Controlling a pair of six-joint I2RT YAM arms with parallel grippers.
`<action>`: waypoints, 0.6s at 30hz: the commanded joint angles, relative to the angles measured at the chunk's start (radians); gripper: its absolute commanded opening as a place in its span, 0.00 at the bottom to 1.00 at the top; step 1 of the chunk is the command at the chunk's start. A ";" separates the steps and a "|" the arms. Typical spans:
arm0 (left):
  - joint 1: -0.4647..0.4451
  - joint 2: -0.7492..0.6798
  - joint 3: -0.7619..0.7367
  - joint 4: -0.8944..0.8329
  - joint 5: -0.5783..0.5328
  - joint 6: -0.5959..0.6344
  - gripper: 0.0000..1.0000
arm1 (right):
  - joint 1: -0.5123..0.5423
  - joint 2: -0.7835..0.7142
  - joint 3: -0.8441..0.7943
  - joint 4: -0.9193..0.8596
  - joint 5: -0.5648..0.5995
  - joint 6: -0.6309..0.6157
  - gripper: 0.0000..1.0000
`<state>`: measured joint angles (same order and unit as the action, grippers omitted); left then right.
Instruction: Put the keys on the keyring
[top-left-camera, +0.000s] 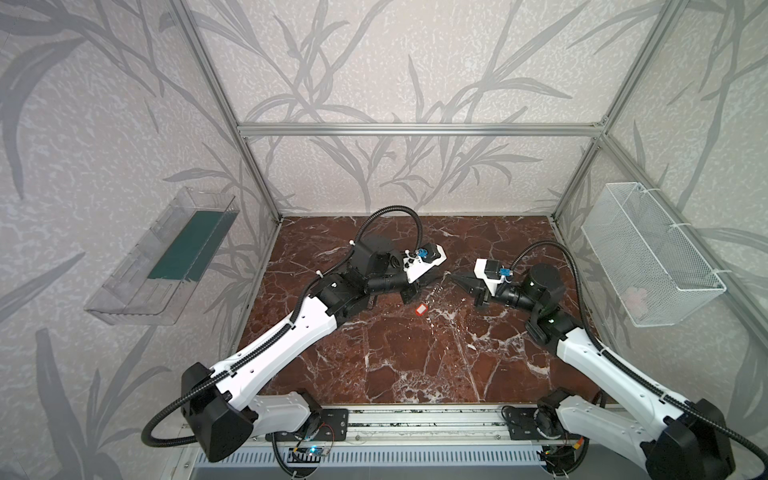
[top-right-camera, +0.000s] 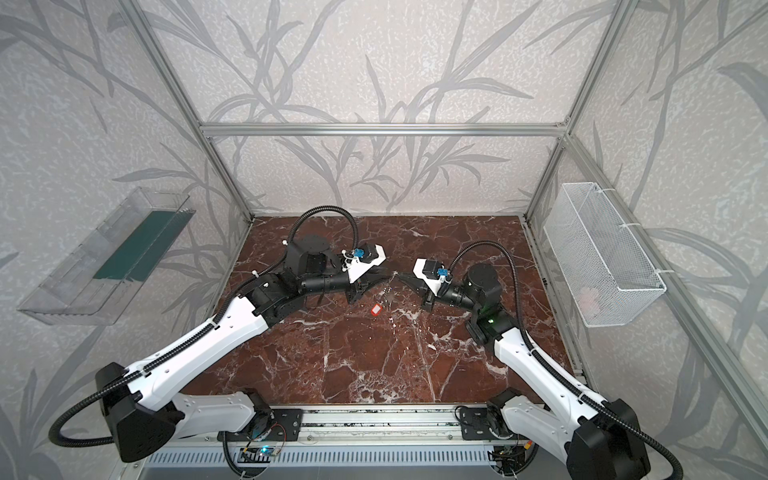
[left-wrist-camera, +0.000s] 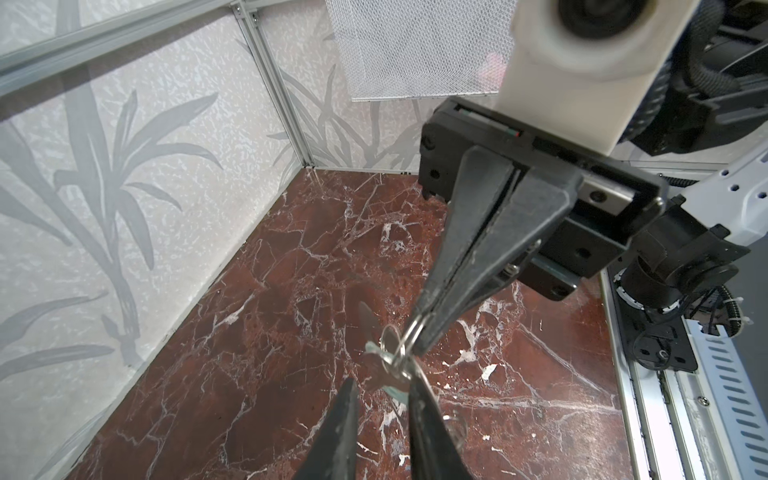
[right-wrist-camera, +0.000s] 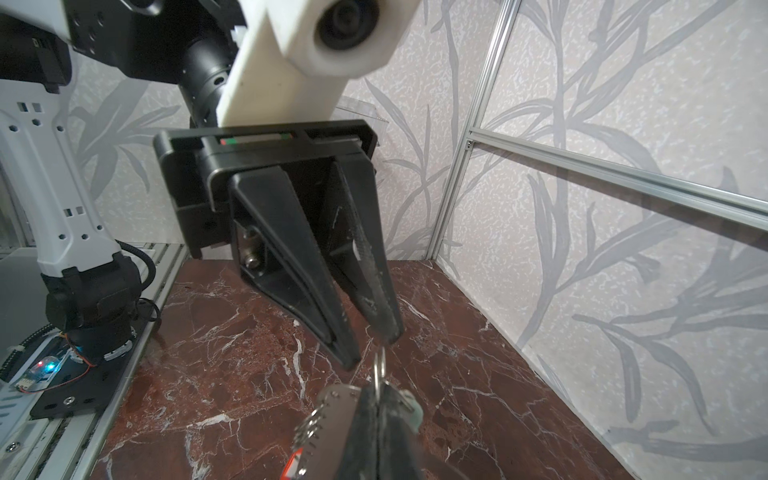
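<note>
my right gripper (right-wrist-camera: 376, 409): clamped on flat grey metal keyring (right-wrist-camera: 332, 398)
my left gripper (right-wrist-camera: 370, 351): jaws slightly apart
red-tagged silver key (top-left-camera: 421, 309): 7 o'clock of grippers

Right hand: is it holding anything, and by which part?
The right hand is shut on the keyring, pinching its small wire ring at the very tip. The left hand is open, gripping nothing.
</note>
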<state>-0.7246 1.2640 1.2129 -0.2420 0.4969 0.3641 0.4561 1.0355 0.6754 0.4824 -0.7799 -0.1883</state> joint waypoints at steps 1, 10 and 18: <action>0.001 0.013 0.038 0.014 0.047 0.026 0.25 | -0.002 -0.015 0.003 0.037 -0.037 -0.008 0.00; 0.002 0.035 0.052 0.007 0.109 0.043 0.23 | -0.002 -0.009 0.010 0.041 -0.074 -0.021 0.00; 0.000 0.045 0.073 -0.009 0.180 0.072 0.02 | -0.002 -0.003 0.012 0.036 -0.086 -0.024 0.00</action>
<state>-0.7223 1.2987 1.2400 -0.2588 0.6113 0.4133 0.4507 1.0355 0.6754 0.4828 -0.8394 -0.2047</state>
